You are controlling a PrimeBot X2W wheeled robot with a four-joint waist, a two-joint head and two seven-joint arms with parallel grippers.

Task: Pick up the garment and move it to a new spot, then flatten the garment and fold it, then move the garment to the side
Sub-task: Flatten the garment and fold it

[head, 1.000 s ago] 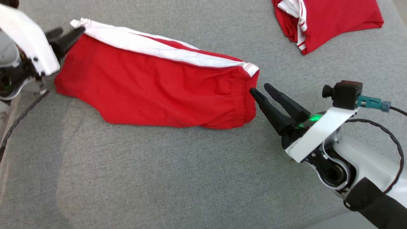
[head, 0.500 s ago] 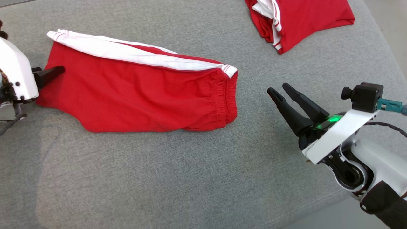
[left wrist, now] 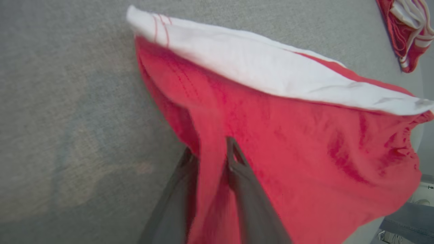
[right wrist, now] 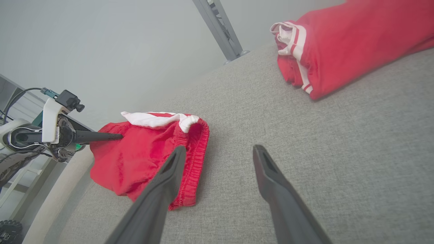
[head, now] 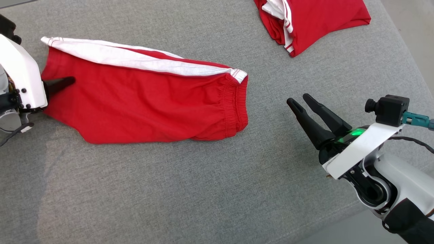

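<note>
Open surface (head: 268,67) between garment (head: 145,105), folded pile (head: 322,20)

A grey woven surface (head: 203,189) is spread across most of the head view, and pale floor (head: 413,30) is seen at its right edge. In the right wrist view, a plain pale wall (right wrist: 118,40) is shown upper left, with a grey metal post (right wrist: 220,28) set at top centre.

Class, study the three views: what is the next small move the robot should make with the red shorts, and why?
Probably close the left gripper firmly on the leg end of the red shorts. In the left wrist view a fold of red cloth sits between its fingers, while the right gripper stands open, apart from the waistband.
</note>
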